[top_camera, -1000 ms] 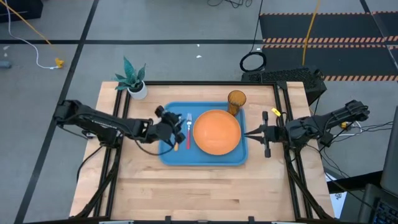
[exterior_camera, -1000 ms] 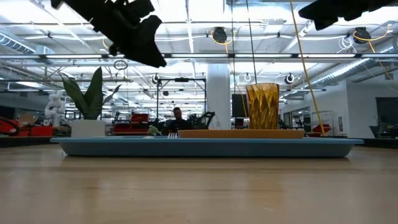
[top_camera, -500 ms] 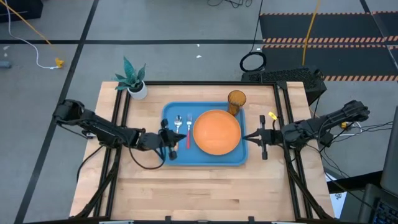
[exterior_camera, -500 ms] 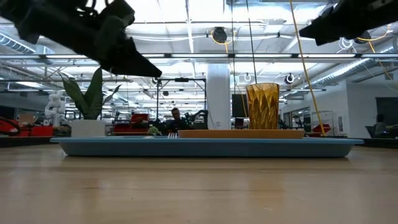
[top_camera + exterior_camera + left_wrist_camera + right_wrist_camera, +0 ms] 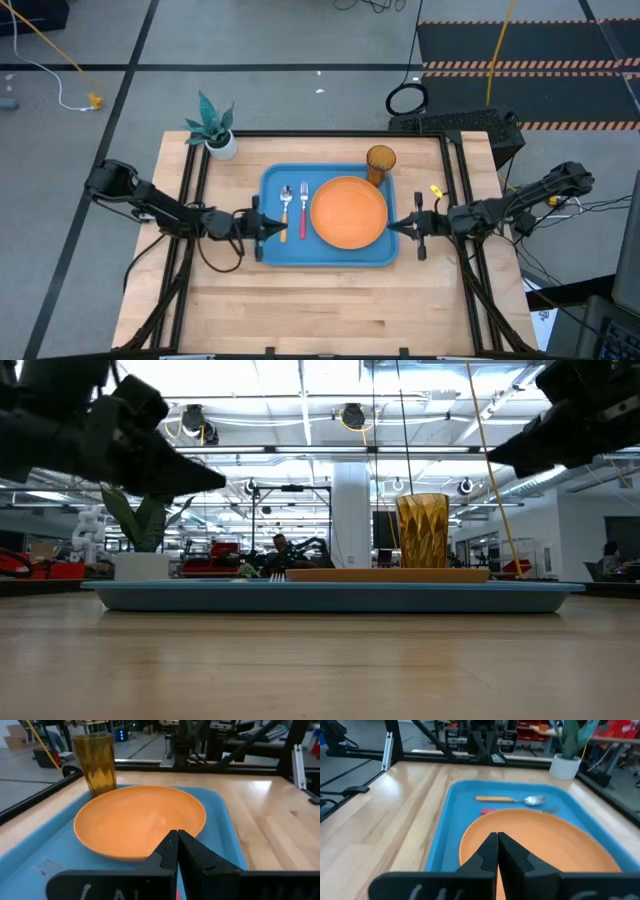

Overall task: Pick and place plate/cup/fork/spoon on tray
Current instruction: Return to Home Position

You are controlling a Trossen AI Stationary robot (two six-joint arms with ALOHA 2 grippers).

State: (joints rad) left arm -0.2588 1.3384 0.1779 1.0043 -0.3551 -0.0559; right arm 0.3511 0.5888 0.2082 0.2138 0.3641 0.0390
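Note:
The blue tray point(image 5: 275, 250) lies mid-table. On it rest the orange plate point(image 5: 348, 212), the amber cup point(image 5: 380, 160) upright at the far right corner, and the spoon point(image 5: 286, 203) and red-handled fork point(image 5: 303, 212) side by side left of the plate. My left gripper point(image 5: 281, 229) is shut and empty, hovering level over the tray's left part, its tips near the spoon's handle end. My right gripper point(image 5: 391, 226) is shut and empty, hovering level over the tray's right rim beside the plate. In the low view both grippers, left point(image 5: 220, 481) and right point(image 5: 492, 452), are well above the tray.
A white pot with a green plant point(image 5: 217, 132) stands at the table's far left corner. Bare wooden table point(image 5: 330, 310) lies between the tray and the near edge. Black frame rails point(image 5: 190, 180) run along the table's left and right sides.
My left gripper has drawn back from above the spoon toward the table's left and near edges and come lower, turning level. The spoon now lies uncovered beside the fork. My right gripper has come lower.

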